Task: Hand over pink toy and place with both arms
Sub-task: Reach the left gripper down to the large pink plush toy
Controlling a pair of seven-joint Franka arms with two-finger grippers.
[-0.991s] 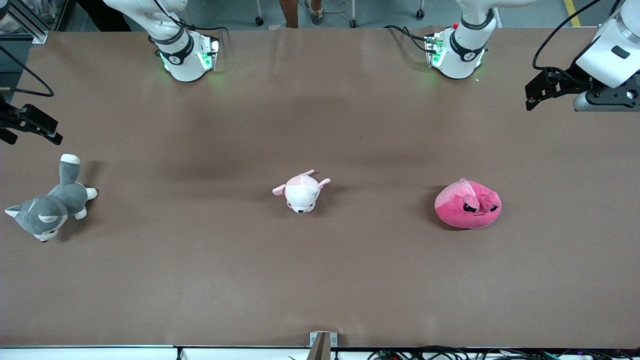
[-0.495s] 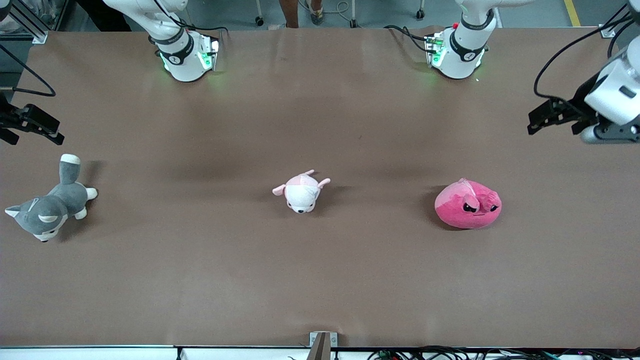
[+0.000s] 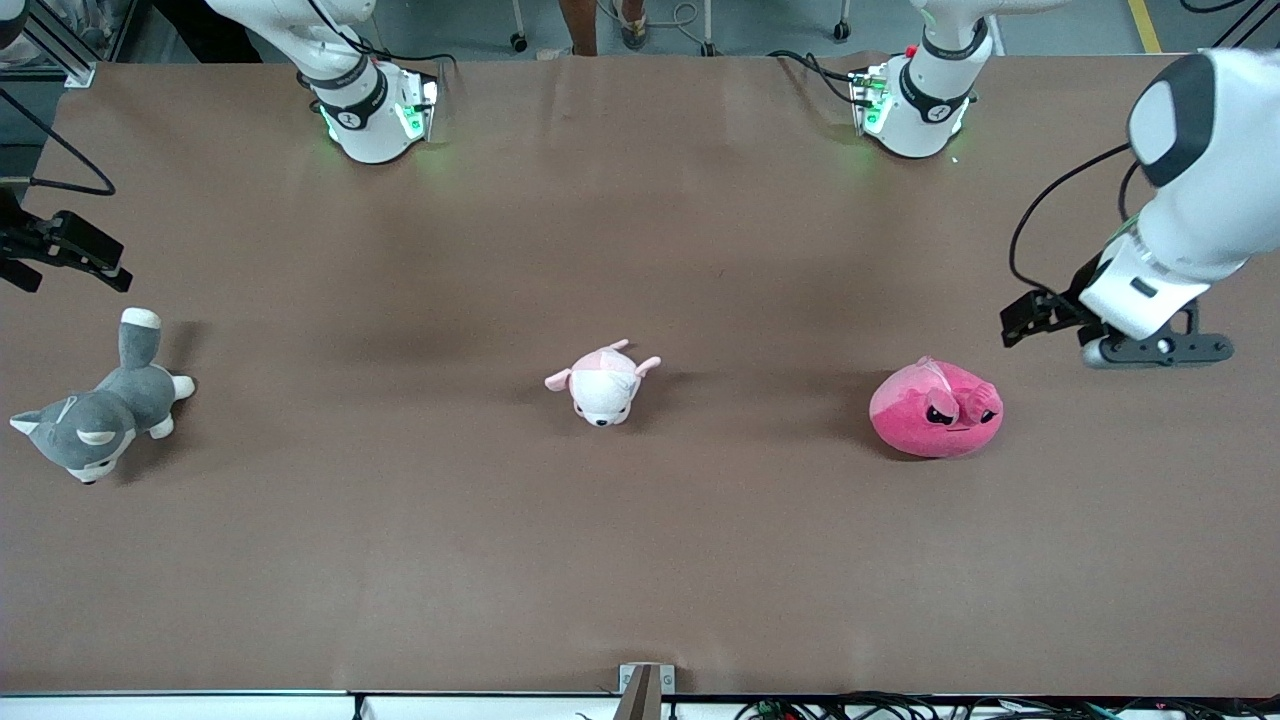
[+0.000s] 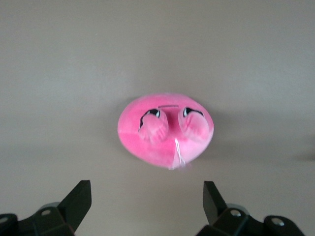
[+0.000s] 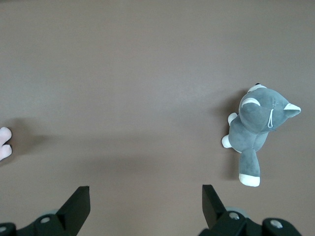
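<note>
left end effector [image 3: 1022, 325]: up in the air over bare desk [image 3: 640, 560] at the left arm's end; fingers spread wide w/ nothing between them, as the left wrist view shows [image 4: 146, 201].
pink toy vs left end effector: pink toy [image 3: 936, 409] sits on the desk at approx 7-8 o'clock from the end effector in the front view, near but not touching. In the left wrist view the toy [image 4: 166, 129] shows clear of both finger tips, not between them.
pink toy look: round hot-pink blob, paler pink patch on one side, dark angry eyes, two small ear flaps folded over the face, short white tag/thread at its edge. Face turned toward the front cam.
right end effector [image 3: 85, 255]: over the desk edge at the right arm's end, arm waits; fingers wide apart & empty per the right wrist view [image 5: 146, 201].
grey-and-white plush dog [image 3: 100, 405]: on the desk at approx 6 o'clock from the right end effector, lying on its side, tail w/ white tip pointing toward the robot bases.
pale pink-and-white plush [image 3: 603, 381]: mid-desk, at 9 o'clock from the pink toy, well apart from it; roughly between dog and pink toy.
in the way: bare desk all round the pink toy; other plushes well apart from it.
</note>
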